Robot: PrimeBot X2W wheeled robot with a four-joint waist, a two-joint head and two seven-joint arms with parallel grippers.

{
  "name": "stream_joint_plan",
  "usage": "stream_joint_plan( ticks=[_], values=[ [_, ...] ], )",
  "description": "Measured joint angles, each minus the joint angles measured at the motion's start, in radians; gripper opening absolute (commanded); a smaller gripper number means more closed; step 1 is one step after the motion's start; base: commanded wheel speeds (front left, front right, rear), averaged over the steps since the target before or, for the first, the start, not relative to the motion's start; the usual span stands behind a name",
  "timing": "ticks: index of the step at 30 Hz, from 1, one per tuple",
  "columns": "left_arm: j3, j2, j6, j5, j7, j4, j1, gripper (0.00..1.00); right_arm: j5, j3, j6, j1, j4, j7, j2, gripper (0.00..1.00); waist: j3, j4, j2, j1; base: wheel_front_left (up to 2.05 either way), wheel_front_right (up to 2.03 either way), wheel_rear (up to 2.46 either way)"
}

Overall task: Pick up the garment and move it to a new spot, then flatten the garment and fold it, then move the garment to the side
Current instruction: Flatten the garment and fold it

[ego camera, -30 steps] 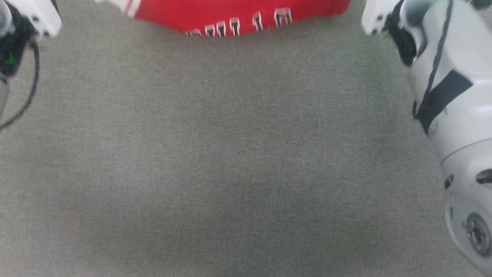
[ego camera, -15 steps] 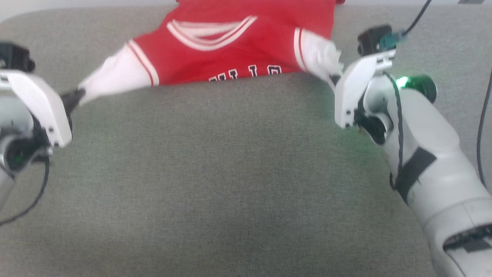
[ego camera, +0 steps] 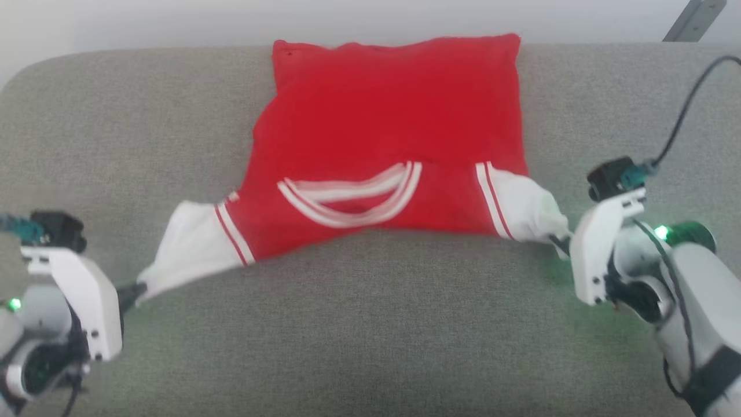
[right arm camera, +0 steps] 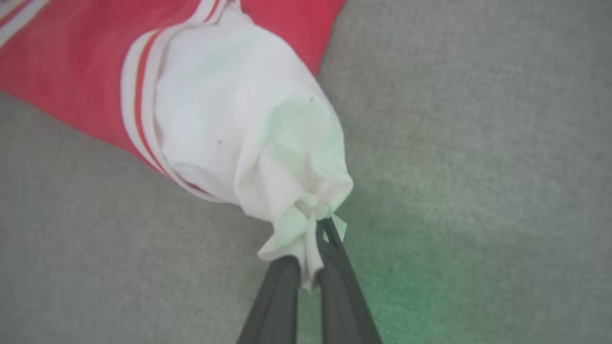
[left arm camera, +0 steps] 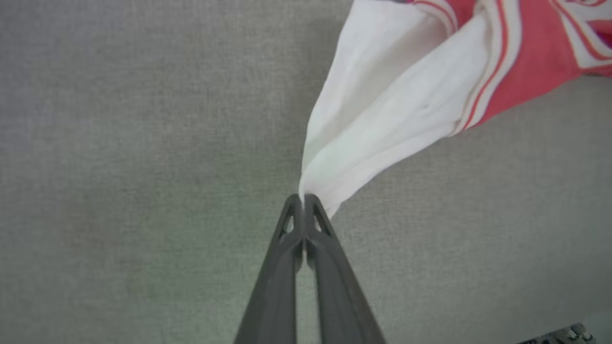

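Note:
The garment [ego camera: 388, 133], a small red shirt with white sleeves and striped trim, lies spread on the grey cushion with its collar toward me and its hem at the far edge. My left gripper [ego camera: 136, 289] is shut on the tip of the garment's white left sleeve [left arm camera: 382, 119], pulling it out to the lower left. In the left wrist view the left gripper [left arm camera: 302, 198] pinches the cloth at its very tips. My right gripper [ego camera: 560, 242] is shut on the bunched end of the garment's right sleeve [right arm camera: 248, 138], and that right gripper [right arm camera: 313, 229] has cloth wadded between its fingers.
The grey fabric cushion [ego camera: 370, 324] spreads wide in front of the shirt. Its far edge meets a pale wall [ego camera: 173, 23] just beyond the hem. A dark cable [ego camera: 683, 110] runs up from the right wrist.
The head camera has tilted up, so the whole shirt has come into view. The lettering seen earlier is hidden now; the shirt lies flatter, with both sleeves still held and drawn toward me.

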Motion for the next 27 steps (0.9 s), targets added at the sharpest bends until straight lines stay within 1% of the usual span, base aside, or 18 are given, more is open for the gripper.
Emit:
stream_joint_plan(
  ticks=[6,8,17,21,26,27],
  values=[
    [-0.027,0.068,0.068,-0.036,0.000,-0.144,0.119,0.00,0.010,-0.038,0.000,0.153,-0.184,0.122,-0.059,0.00,-0.012,0.000,0.0000,0.0000,0.00,0.00,0.00],
    [-0.036,0.081,0.091,-0.061,0.001,-0.181,0.156,0.00,0.015,-0.059,0.000,0.200,-0.243,0.155,-0.070,0.00,-0.014,0.000,0.0000,0.0000,0.00,0.00,0.00],
    [-0.072,0.117,0.179,-0.128,0.037,-0.298,0.263,0.00,0.013,-0.128,0.000,0.367,-0.436,0.327,-0.082,0.00,-0.018,-0.003,0.0000,0.0000,0.00,0.00,0.00],
    [-0.079,0.123,0.195,-0.130,0.032,-0.330,0.281,0.00,0.003,-0.162,0.000,0.423,-0.495,0.385,-0.069,0.00,-0.016,-0.006,0.0001,-0.0001,0.00,0.00,0.00],
    [-0.065,0.109,0.191,-0.119,-0.009,-0.341,0.279,0.00,-0.031,-0.199,0.000,0.468,-0.549,0.409,-0.037,0.00,-0.010,-0.010,0.0000,0.0000,0.00,0.00,0.00],
    [-0.063,0.106,0.190,-0.119,-0.011,-0.343,0.279,0.00,-0.040,-0.209,0.000,0.474,-0.560,0.409,-0.028,0.02,-0.009,-0.012,0.0000,0.0000,0.00,0.00,0.00]
  ],
)
